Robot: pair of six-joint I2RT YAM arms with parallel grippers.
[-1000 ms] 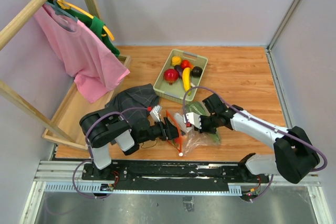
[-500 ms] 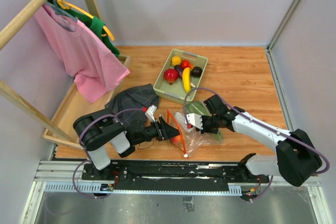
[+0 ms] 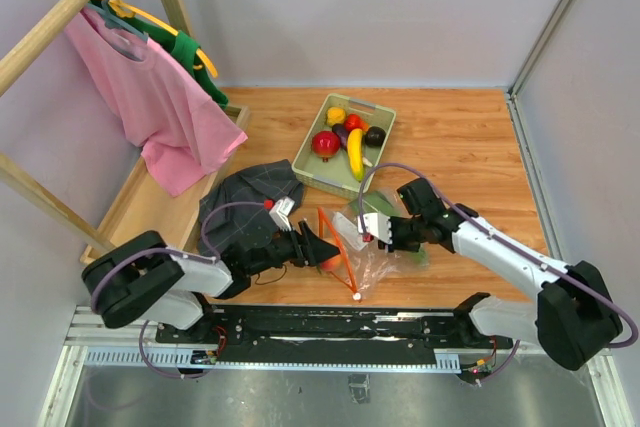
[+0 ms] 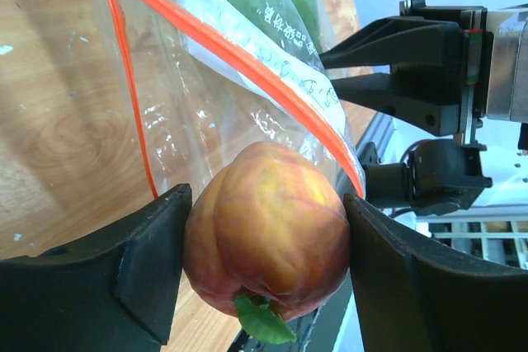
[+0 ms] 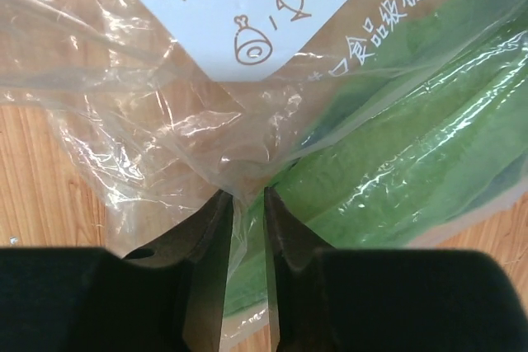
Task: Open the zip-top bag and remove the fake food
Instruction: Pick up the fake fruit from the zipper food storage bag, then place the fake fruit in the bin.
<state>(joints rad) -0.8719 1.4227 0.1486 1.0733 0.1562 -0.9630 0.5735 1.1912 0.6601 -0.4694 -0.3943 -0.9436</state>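
The zip-top bag (image 3: 372, 259) lies crumpled near the front edge, its orange-red zip strip (image 4: 247, 68) gaping. My left gripper (image 3: 322, 249) is at the bag's mouth, shut on a glossy red-yellow peach (image 4: 264, 232) with a green leaf. My right gripper (image 3: 372, 231) is at the bag's far side. In the right wrist view its jaws (image 5: 247, 204) stand a narrow gap apart with a loose fold of bag film (image 5: 165, 121) between them. A long green leafy piece (image 5: 396, 146) lies inside the bag. Other fake food fills the pale green tray (image 3: 312, 175): a red round one (image 3: 326, 143), a banana (image 3: 355, 150), a yellow pepper (image 3: 336, 115).
A dark cloth (image 3: 255, 192) lies just left of the bag, close to my left arm. A wooden rack with a pink shirt (image 3: 150, 97) and its wooden base tray (image 3: 140, 212) fill the left side. Grey walls close in the back and right.
My left arm's elbow has swung out to the left while its gripper stays at the bag's mouth holding the peach. My right gripper's jaws have parted slightly and it has shifted a little right.
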